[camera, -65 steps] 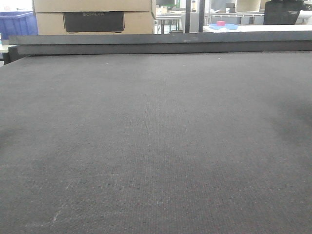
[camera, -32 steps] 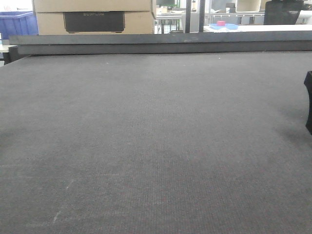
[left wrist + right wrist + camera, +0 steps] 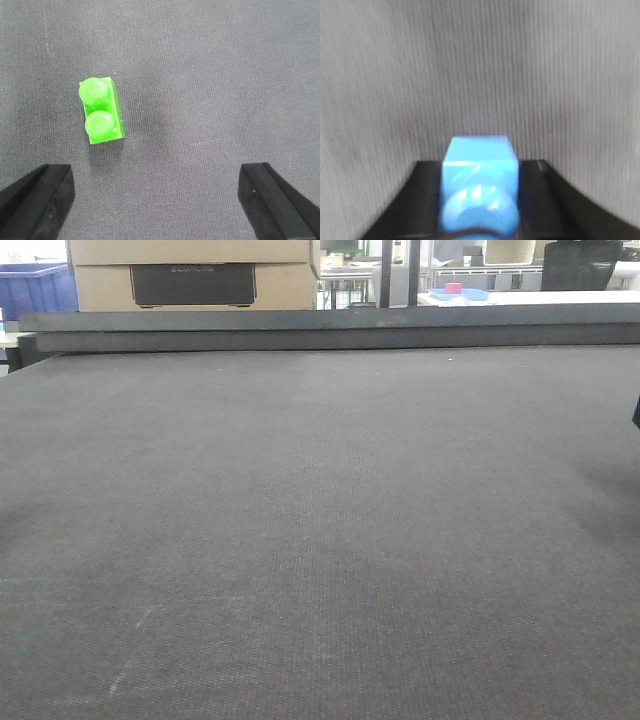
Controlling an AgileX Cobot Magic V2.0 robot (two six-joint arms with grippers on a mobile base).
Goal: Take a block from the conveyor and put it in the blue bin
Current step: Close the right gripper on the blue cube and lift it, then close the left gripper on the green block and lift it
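Left wrist view: a green block lies on the belt, under the wide-apart left tool. The right tool squeezes a blue block. Dropping it off comes next.

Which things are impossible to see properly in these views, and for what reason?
- Front view: neither block is in frame, only the dark grey woven conveyor belt.
- Front view: the left edge cuts off the blue plastic crate.
- Right wrist view: the small blue studded block is blurred and cut by the bottom edge.
- Left wrist view: the left gripper, jaws open, is cut by the bottom edge, near the small green two-stud block.
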